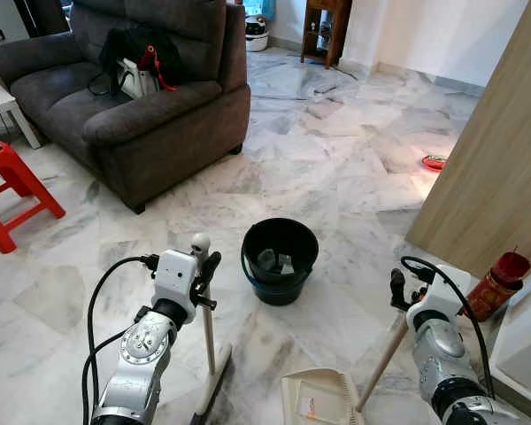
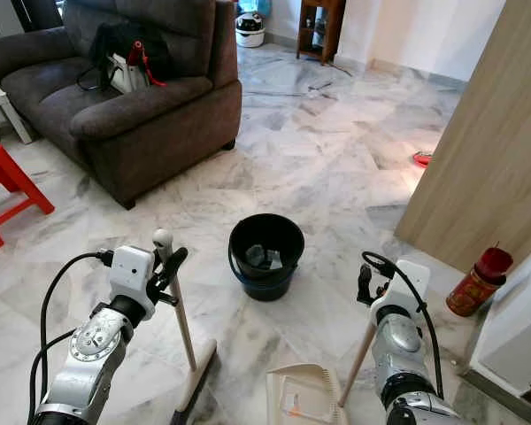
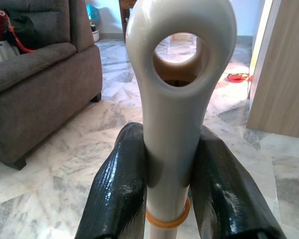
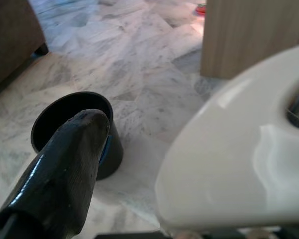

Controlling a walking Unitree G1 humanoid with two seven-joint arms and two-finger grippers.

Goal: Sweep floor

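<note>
My left gripper (image 1: 205, 266) is shut on the top of a cream broom handle (image 1: 209, 328). The handle stands nearly upright and its head (image 1: 214, 382) rests on the marble floor. In the left wrist view both black fingers (image 3: 119, 194) clamp the handle's looped end (image 3: 175, 114). My right gripper (image 1: 398, 290) is open at the slanted handle (image 1: 382, 359) of a cream dustpan (image 1: 319, 398), which sits on the floor between my arms. A black bucket (image 1: 274, 290) stands just ahead of both grippers with a few scraps inside.
A dark grey sofa (image 1: 133, 97) with a black bag (image 1: 137, 53) fills the far left, and a red stool (image 1: 13, 190) stands beside it. A wooden panel (image 1: 496, 159) and a red canister (image 1: 496, 283) border the right. Open marble floor stretches beyond the bucket.
</note>
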